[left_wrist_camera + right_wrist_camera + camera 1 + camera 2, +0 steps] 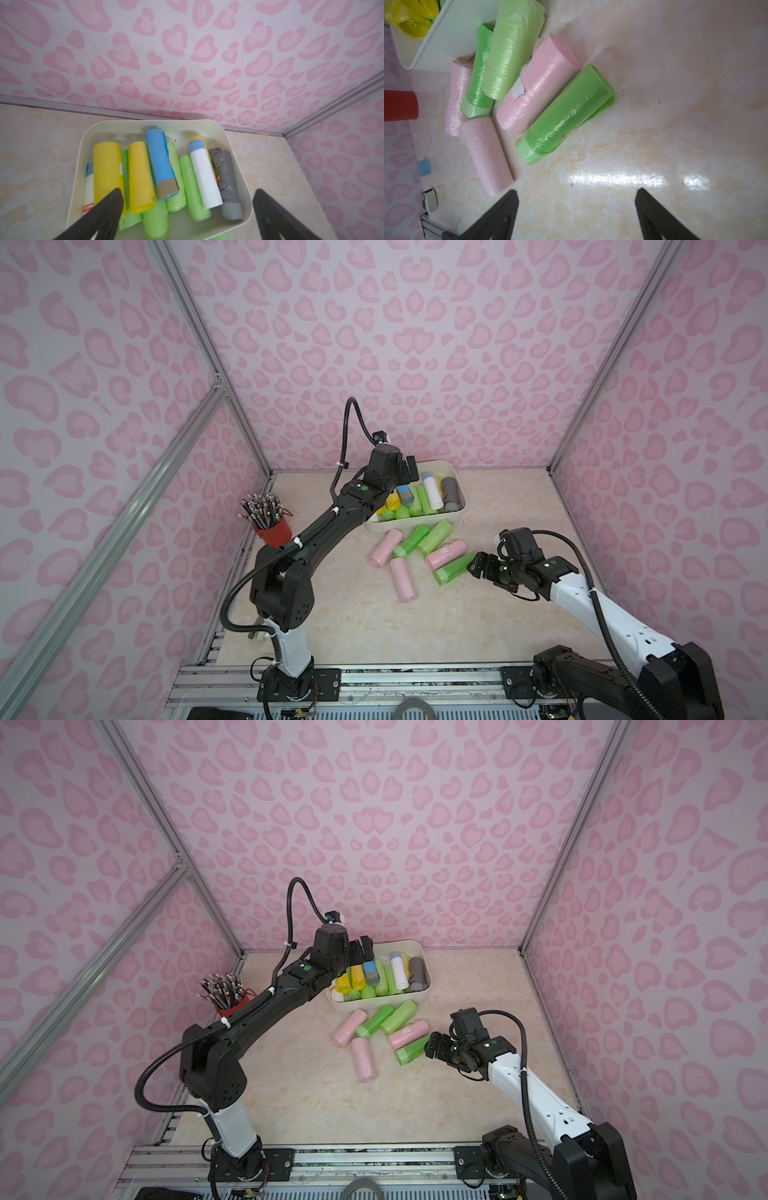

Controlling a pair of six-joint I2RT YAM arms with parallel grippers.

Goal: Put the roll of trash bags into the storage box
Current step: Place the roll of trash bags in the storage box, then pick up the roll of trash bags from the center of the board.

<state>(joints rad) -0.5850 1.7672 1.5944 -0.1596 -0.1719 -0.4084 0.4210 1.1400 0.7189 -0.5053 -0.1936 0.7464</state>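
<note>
Cream marble-look tabletop (374, 626) spreads across the whole booth floor. Toward the back wall sits the storage box (415, 525), a shallow cream-white tub packed with rolls of trash bags (193, 187) lying side by side in yellow, green, white and grey. Just in front of it six more rolls (434, 537) lie loose on the table, three pink and three green, bunched together. Off to the left stands a red cup (274, 531) full of pencils. The left gripper (189, 190) hovers over the box's left end, jaws spread wide and empty. Under it a blue roll (161, 164) lies slantwise on top of the others. The right gripper (577, 190) is low over the table, jaws apart with nothing between them, near the end of the bright green roll (566, 112) at the edge of the loose bunch.
</note>
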